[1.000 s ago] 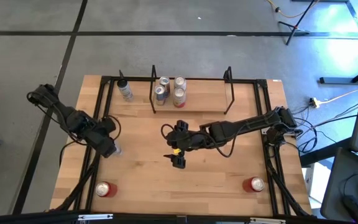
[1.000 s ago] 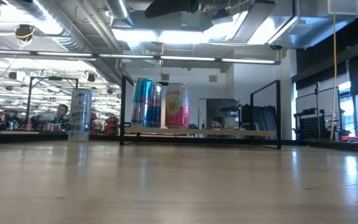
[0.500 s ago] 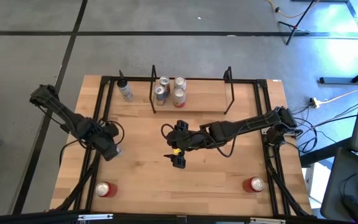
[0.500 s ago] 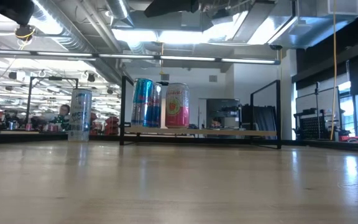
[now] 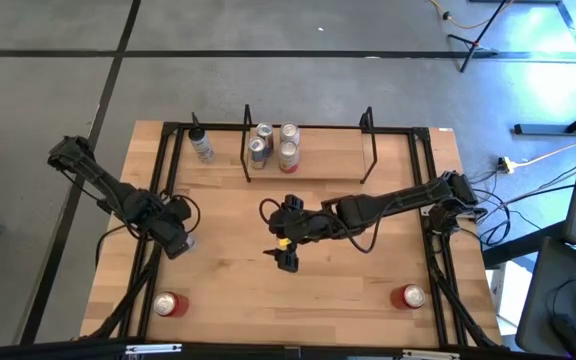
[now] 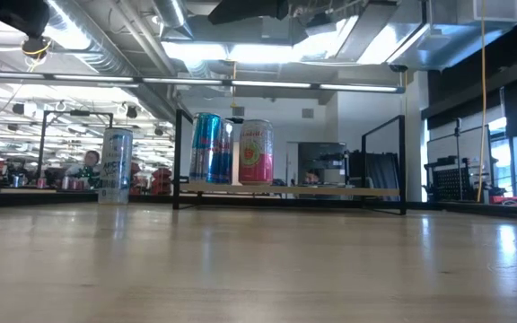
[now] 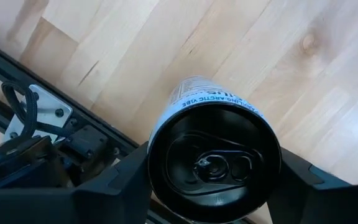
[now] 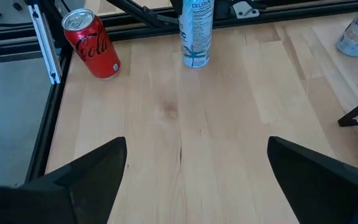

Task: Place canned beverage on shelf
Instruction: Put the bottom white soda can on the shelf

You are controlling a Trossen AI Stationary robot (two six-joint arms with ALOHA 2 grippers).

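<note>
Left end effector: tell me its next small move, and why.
Probably finish closing, then lift. The left end effector straddles the upright white can, a finger on each side, at the table's left edge. The shelf has bare board beside its four cans. The right end effector waits open mid-table.
</note>
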